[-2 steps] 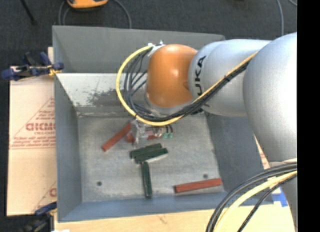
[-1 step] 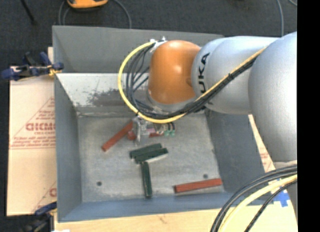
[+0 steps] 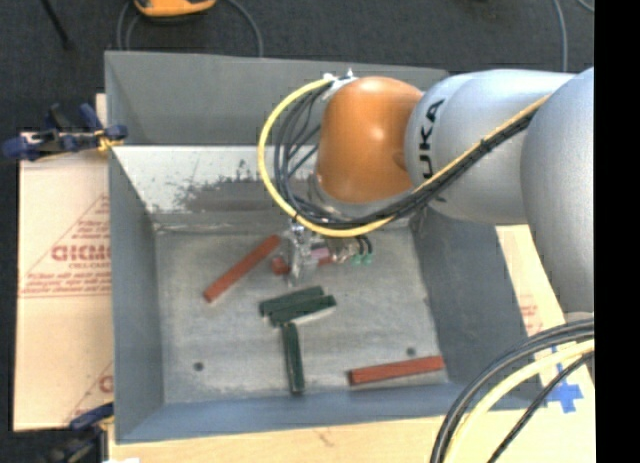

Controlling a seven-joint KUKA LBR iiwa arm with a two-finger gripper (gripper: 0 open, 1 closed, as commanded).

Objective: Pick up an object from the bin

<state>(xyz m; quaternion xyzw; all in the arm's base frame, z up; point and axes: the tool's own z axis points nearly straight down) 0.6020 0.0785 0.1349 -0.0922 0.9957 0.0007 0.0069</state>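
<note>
My gripper [image 3: 298, 263] hangs low near the middle of the bin, mostly hidden under the orange cover. Its tip sits at the right end of a red-brown flat stick [image 3: 240, 269] that lies slanted on the bin floor. Just below the gripper lie separate dark green sticks, two side by side crosswise and one running toward the front wall. A small reddish bit shows right beside the fingers, and I cannot make out whether it is the stick's end or something gripped.
A second red-brown flat stick [image 3: 395, 372] lies along the front right of the bin floor. The arm and its cables cover the back right part of the bin. The left part of the floor is bare metal.
</note>
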